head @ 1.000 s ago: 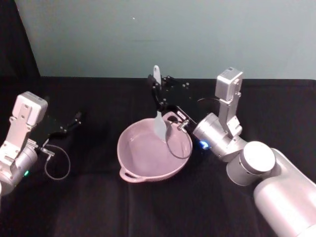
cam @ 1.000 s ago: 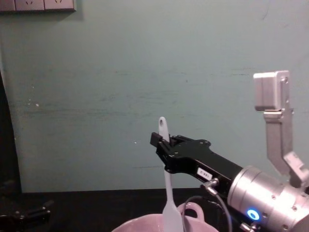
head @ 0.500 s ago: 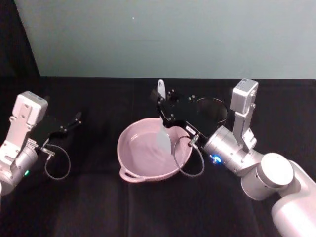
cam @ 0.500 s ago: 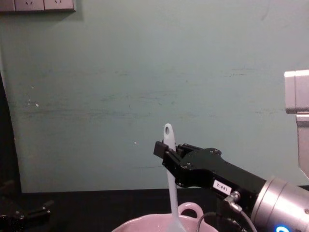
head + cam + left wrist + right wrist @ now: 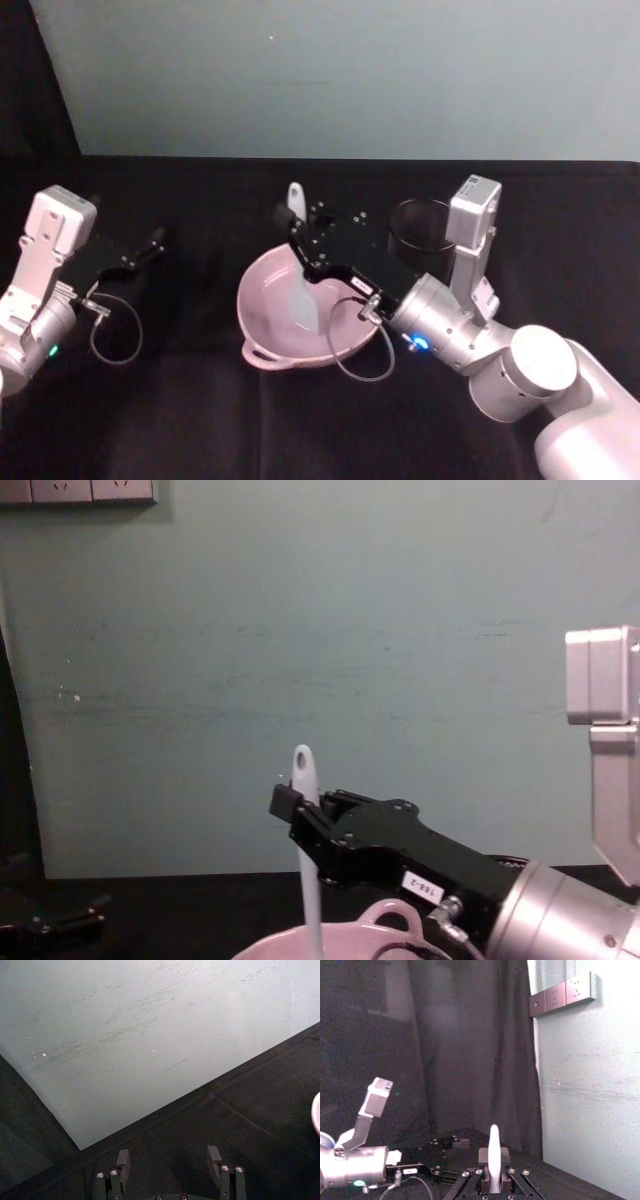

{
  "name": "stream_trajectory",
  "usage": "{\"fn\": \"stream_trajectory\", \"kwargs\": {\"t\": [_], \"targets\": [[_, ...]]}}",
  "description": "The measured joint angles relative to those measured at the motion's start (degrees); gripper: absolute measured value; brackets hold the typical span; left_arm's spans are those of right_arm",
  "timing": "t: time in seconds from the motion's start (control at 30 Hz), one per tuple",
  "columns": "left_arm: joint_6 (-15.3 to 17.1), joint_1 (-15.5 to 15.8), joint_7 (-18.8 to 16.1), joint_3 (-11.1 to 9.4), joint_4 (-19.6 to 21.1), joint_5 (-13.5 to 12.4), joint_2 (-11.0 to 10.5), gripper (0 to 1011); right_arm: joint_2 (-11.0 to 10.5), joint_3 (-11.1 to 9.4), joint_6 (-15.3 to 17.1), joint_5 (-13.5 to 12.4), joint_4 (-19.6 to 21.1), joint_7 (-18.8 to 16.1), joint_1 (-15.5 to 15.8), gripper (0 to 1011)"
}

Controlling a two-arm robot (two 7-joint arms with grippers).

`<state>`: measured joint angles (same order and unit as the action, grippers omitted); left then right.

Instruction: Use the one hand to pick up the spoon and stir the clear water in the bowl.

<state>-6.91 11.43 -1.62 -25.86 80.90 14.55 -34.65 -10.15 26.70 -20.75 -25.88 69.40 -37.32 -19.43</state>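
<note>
Head view: the right gripper (image 5: 296, 236), reaching in from 4 o'clock, is clenched on the handle of the spoon (image 5: 305, 300), which stands blade-down inside the bowl (image 5: 262, 350); a black mesh cup (image 5: 420, 228) sits at the bowl's 2 o'clock, and the left gripper (image 5: 152, 243) is parked well apart at its 9 o'clock. Chest view: the spoon is upright, its holed end above the jaws. Left wrist view: the left gripper's fingers (image 5: 122, 1162) stand spread apart.
</note>
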Motion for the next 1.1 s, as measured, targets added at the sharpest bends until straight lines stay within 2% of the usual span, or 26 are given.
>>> {"fn": "stream_trajectory", "kwargs": {"t": [0.2,0.43,0.57,0.63,0.7,0.87,1.1], "targets": [[0.0,0.0,0.0,0.0,0.0,0.0,0.0,1011,1.7,0.9,-1.5,0.3,-2.2,0.2,-1.2,121],[0.0,0.0,0.0,0.0,0.0,0.0,0.0,1011,4.7,0.9,-4.9,1.6,-8.4,1.3,-4.3,121],[0.0,0.0,0.0,0.0,0.0,0.0,0.0,1011,7.4,-0.3,-8.9,3.1,-14.0,3.2,-6.7,121],[0.0,0.0,0.0,0.0,0.0,0.0,0.0,1011,7.7,-0.6,-9.4,3.2,-14.8,3.5,-7.0,121],[0.0,0.0,0.0,0.0,0.0,0.0,0.0,1011,8.6,-1.6,-10.8,3.7,-17.0,4.5,-8.1,121],[0.0,0.0,0.0,0.0,0.0,0.0,0.0,1011,8.7,-3.0,-11.8,3.9,-18.1,5.1,-8.8,121],[0.0,0.0,0.0,0.0,0.0,0.0,0.0,1011,7.2,-4.5,-11.9,4.2,-16.7,4.7,-7.9,121]]}}
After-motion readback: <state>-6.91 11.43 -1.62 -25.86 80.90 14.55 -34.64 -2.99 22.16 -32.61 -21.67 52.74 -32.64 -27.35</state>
